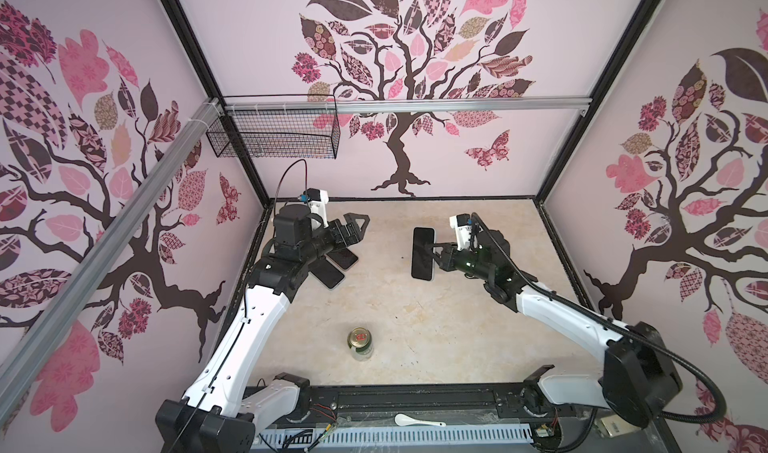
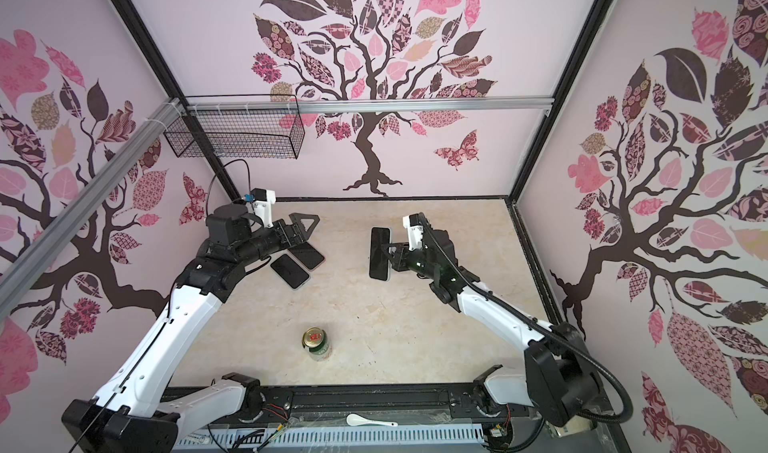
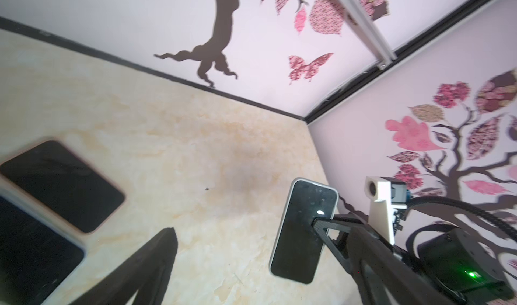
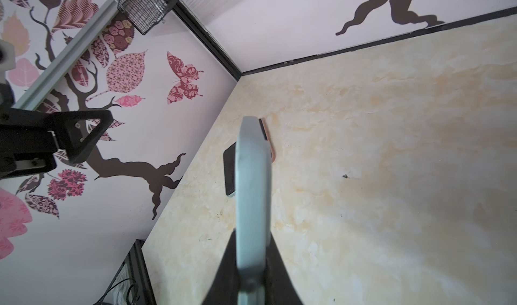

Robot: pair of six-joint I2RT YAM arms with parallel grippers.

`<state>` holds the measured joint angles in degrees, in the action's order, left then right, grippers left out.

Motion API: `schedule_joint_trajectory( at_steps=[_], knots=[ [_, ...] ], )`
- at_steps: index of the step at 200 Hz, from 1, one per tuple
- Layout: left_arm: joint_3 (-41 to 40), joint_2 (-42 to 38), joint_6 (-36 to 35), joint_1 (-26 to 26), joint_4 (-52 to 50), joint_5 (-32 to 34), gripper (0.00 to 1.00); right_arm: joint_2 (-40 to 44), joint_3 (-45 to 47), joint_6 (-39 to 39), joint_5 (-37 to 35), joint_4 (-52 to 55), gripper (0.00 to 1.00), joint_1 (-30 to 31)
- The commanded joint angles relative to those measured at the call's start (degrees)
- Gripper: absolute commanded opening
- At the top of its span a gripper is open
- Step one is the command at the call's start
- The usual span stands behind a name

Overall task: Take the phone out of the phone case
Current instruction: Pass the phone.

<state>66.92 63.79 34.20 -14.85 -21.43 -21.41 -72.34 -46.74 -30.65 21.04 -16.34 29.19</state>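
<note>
Phone [image 1: 423, 253]: dark face, pale rim, held clear of the table [image 1: 457, 326], beyond the beer can [image 1: 359, 344] and to its right. Its face shows in both top views and in the left wrist view. The right wrist view shows it edge-on. Whether a case is on it cannot be determined.

Right gripper [image 1: 433, 250]: jaws narrow, clamped across the phone's thickness near mid-length.

Two flat dark handsets lie on the table beyond the can and to its left, just beside each other. The pink-rimmed handset [image 1: 343, 259] is farther from the can and the pale-rimmed handset [image 1: 331, 276] is nearer it. Whether either is a phone or an empty case cannot be told.

Left gripper [image 1: 353, 232]: jaws spread wide, holding nothing, raised above the pink-rimmed handset.

White spoon [image 1: 417, 421]: lies on the base rail, on the near side of the can.

Wire basket [image 1: 274, 135]: hangs at the back wall, well beyond the can, to its left.
</note>
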Motion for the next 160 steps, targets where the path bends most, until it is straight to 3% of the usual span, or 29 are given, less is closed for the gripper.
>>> schedule_joint_trajectory(
  at_steps=[1, 23, 59, 87, 129, 160],
  knots=[
    [-3.03, -0.71, 2.64, -0.27, 7.31, -10.58, 0.98, 7.73, -1.62, 0.46, 2.40, 1.67, 0.00, 0.15],
    [-3.43, -0.42, 3.18, -1.13, 11.10, -17.80, 0.98, 12.18, -1.44, 1.00, 6.00, 2.07, 0.00, 0.12],
    [-4.77, -2.82, -0.67, -8.06, 10.25, -17.47, 0.98, 15.75, -1.39, -3.92, 13.14, -3.77, 0.00, -0.70],
    [-8.90, -4.27, 0.67, -13.38, 15.89, -20.31, 0.98, 16.89, 0.15, -10.49, 16.88, -13.72, 0.00, -2.51],
    [-10.07, -3.31, 1.94, -20.49, 22.09, -20.08, 0.88, 16.76, 0.03, -18.69, 20.48, -25.69, 0.00, -4.17],
    [-9.59, -1.42, 4.28, -21.39, 26.93, -21.35, 0.78, 15.42, 0.96, -28.07, 21.35, -37.70, 0.00, -4.32]
  ],
)
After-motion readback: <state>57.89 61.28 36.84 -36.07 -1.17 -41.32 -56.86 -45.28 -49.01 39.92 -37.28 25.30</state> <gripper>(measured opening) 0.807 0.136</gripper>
